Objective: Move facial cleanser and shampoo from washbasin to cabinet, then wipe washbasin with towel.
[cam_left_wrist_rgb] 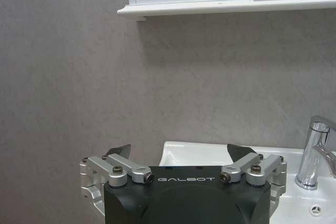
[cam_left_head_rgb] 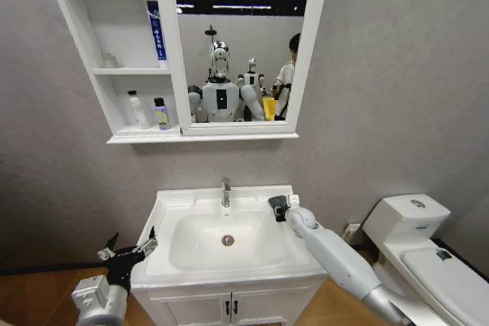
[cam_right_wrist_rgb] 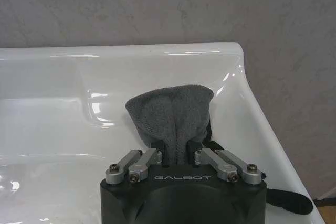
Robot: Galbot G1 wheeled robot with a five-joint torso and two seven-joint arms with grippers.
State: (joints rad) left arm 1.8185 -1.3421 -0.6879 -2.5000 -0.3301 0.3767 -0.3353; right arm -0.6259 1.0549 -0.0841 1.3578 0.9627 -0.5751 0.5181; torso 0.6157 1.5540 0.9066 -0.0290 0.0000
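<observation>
One towel (cam_right_wrist_rgb: pixel 170 116) is pinched between the jaws of the right gripper (cam_right_wrist_rgb: pixel 178 153) at the washbasin's (cam_left_head_rgb: pixel 164 208) 2 o'clock corner, its long axis pointing toward the wall. The left gripper (cam_left_head_rgb: pixel 130 250) is held at the basin's 8 o'clock edge, jaws spread. Two bottles (cam_left_head_rgb: pixel 149 111) are counted upright on the cabinet's (cam_left_head_rgb: pixel 122 131) lowest shelf.

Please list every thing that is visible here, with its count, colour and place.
washbasin: one, white, on the vanity.
tap: one, chrome, behind the bowl.
cabinet: one, white, on the wall.
bottles: two, white and dark-capped, lowest shelf.
tube: one, blue, middle shelf.
towel: one, dark grey, on the basin's right rim.
toilet: one, white, at right.
left end effector: open, left of the basin.
right end effector: shut on the towel.
</observation>
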